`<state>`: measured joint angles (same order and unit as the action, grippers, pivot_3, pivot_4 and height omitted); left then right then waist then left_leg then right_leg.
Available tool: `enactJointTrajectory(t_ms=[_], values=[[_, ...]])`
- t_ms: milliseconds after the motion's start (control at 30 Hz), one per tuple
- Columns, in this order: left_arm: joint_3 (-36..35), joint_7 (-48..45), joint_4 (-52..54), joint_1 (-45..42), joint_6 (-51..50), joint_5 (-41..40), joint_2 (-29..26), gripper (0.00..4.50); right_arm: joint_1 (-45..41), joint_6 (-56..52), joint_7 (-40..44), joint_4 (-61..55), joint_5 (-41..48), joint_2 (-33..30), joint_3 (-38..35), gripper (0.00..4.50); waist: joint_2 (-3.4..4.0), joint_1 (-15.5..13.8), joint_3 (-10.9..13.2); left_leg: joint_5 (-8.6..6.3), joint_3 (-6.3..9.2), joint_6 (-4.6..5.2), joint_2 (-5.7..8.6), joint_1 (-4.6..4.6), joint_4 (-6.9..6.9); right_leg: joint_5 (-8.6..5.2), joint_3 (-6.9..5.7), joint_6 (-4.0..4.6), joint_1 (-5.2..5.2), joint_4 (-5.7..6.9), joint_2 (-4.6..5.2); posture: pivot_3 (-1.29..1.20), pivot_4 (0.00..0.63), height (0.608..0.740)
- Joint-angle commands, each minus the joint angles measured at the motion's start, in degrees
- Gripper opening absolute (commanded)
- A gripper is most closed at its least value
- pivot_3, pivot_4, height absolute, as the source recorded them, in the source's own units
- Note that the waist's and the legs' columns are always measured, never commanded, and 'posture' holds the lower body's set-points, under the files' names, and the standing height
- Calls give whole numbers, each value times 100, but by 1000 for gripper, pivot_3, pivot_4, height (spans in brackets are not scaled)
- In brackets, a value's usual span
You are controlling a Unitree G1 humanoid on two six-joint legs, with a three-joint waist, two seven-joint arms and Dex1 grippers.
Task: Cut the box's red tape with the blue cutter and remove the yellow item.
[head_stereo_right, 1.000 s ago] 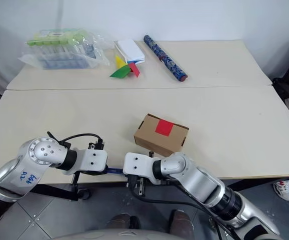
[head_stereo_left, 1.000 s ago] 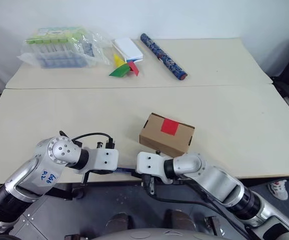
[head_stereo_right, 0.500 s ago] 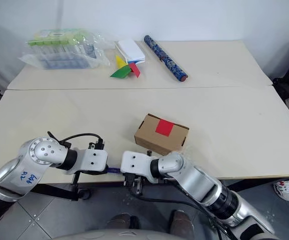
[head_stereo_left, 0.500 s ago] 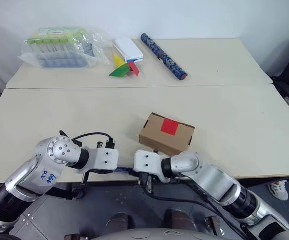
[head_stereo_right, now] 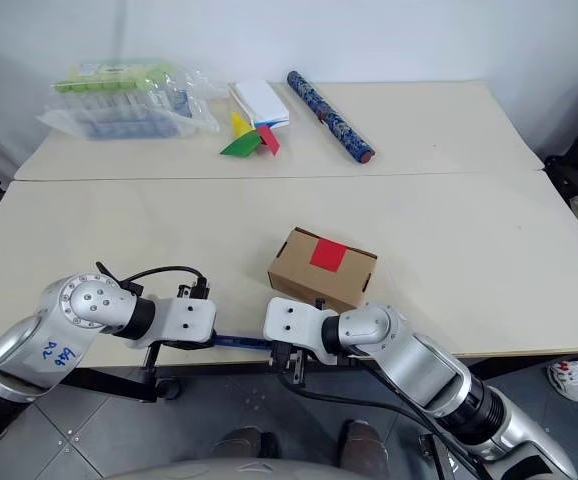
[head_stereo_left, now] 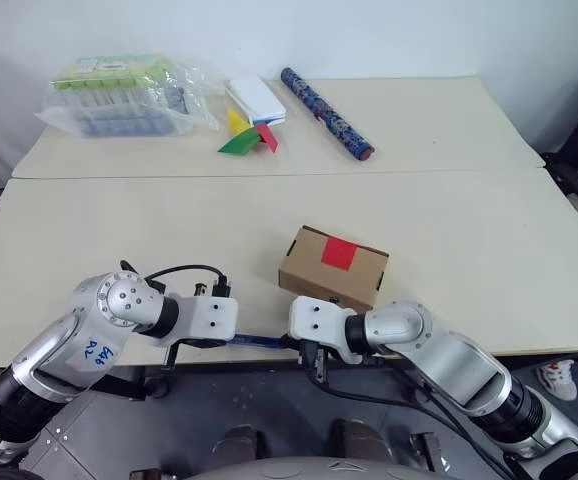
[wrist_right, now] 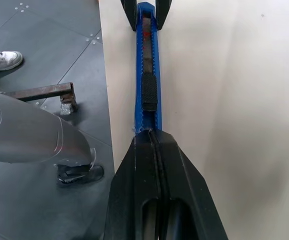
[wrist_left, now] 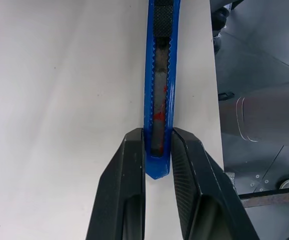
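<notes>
At eight o'clock of the box (head_stereo_left: 333,268), left gripper (wrist_left: 157,150) is clamping the blue cutter (wrist_left: 160,80); right gripper (wrist_right: 154,142), pinched shut at its opposite end, is risking slippage off the table (head_stereo_left: 119,230).

Both arms are silver-grey metal with rounded joint housings and black ribbed sleeves toward the shoulders. The left arm (head_stereo_left: 89,335) carries blue handwritten marks on its forearm shell and a black cable looping over its white wrist block. The right arm (head_stereo_left: 439,350) ends in a matching white block with small dark screw holes. Each gripper's fingers (wrist_left: 129,200) are glossy black, tapered, with recessed slots.
</notes>
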<state>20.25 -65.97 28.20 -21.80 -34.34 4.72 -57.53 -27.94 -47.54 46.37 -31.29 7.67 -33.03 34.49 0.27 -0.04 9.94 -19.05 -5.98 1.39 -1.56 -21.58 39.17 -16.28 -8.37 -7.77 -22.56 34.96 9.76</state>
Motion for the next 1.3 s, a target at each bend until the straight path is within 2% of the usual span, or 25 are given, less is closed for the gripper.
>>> enactJointTrajectory(t_ms=[33,1067,1300], values=[[267,50,-349,156,-145,275,-44,433,45,143,-14,8,-93,30,69,24,0,0,0,0,0,0,0,1,0,0,0,0,0,0,0,0,150,740],[306,104,-325,114,-263,307,22,433,-531,820,45,1312,-609,1501,693,24,4,7,-3,-2,-27,-3,-8,20,-7,-3,37,6,-4,3,-11,0,150,740],[239,216,-440,100,-222,280,132,433,-553,562,124,980,-420,1348,207,24,5,-8,-2,-3,-30,-2,-8,20,-7,-3,46,7,-6,3,-11,0,150,740]])
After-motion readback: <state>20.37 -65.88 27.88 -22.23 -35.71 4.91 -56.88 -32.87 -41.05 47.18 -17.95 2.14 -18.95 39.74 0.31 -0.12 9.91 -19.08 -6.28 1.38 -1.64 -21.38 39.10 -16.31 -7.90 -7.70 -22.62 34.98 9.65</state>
